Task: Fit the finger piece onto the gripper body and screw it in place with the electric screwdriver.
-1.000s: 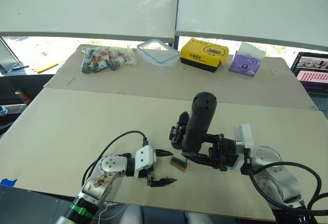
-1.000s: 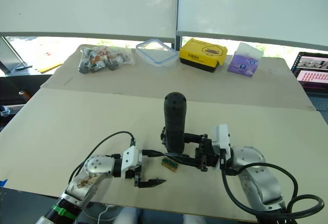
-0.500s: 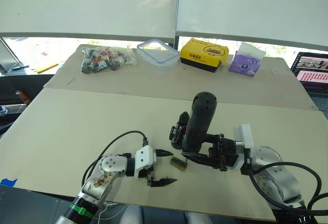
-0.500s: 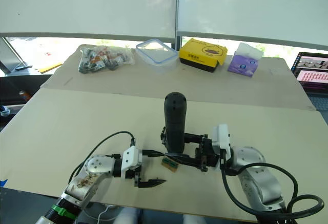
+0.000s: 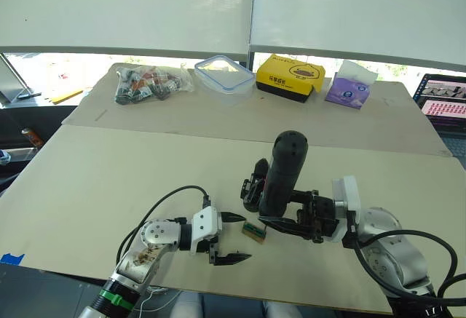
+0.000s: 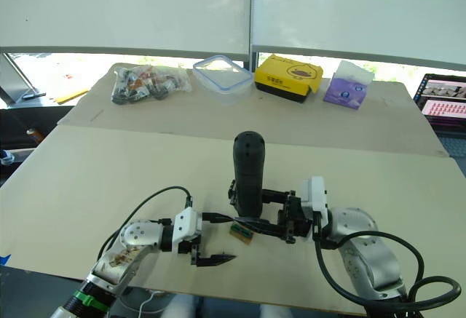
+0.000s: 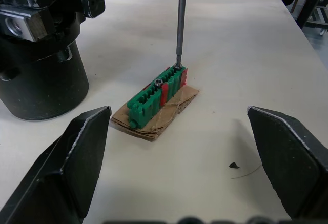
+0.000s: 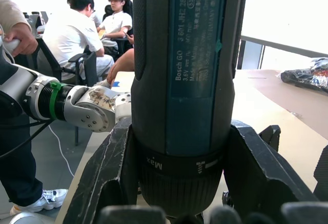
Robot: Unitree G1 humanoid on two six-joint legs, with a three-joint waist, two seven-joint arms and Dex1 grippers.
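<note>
My right gripper (image 5: 272, 215) is shut on the electric screwdriver (image 5: 282, 171), holding it upright near the table's front edge; the right wrist view has its dark barrel (image 8: 184, 65) clamped between my fingers (image 8: 107, 183). Its thin bit (image 7: 180, 24) points down and touches a screw in the small green block (image 7: 156, 98) on a cardboard scrap. The black gripper body (image 7: 41, 55) with its round base stands just behind and to the left of the block (image 5: 254, 231). My left gripper (image 5: 245, 238) is open, low over the table, left of the block. The finger piece is on the gripper body, behind the screwdriver.
At the table's far edge lie a bag of parts (image 5: 149, 83), a clear lidded container (image 5: 223, 70), a yellow box (image 5: 289, 78) and a purple tissue pack (image 5: 349, 89). A screen (image 5: 444, 103) stands far right. People (image 8: 77, 34) sit off to the left of the table.
</note>
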